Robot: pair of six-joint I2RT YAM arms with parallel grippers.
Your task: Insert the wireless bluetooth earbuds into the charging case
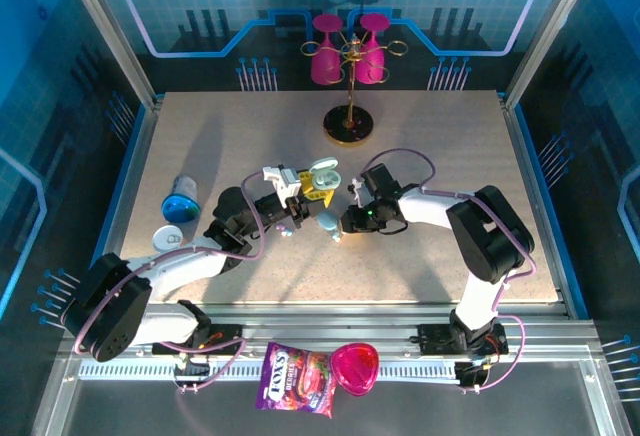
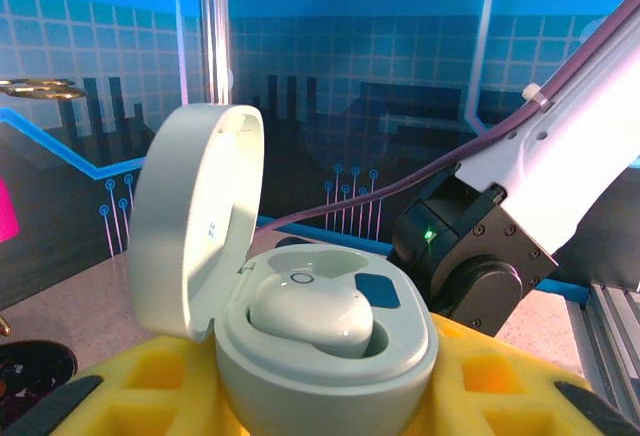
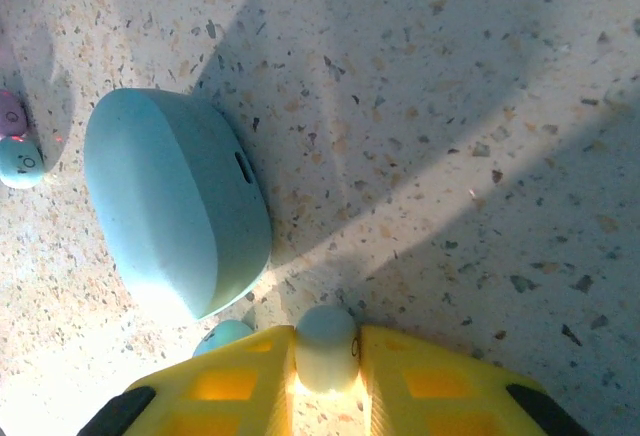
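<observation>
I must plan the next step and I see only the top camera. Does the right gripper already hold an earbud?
Observer: Yes. Its wrist camera shows the right gripper pinching a small pale earbud.
Operator: Has the open case a free slot?
Observer: Yes. The open case holds one white earbud; the slot beside it is empty.
Operator: Are more earbuds loose?
Observer: One pale blue earbud lies on the table, left of the closed blue case in the right wrist view.
</observation>
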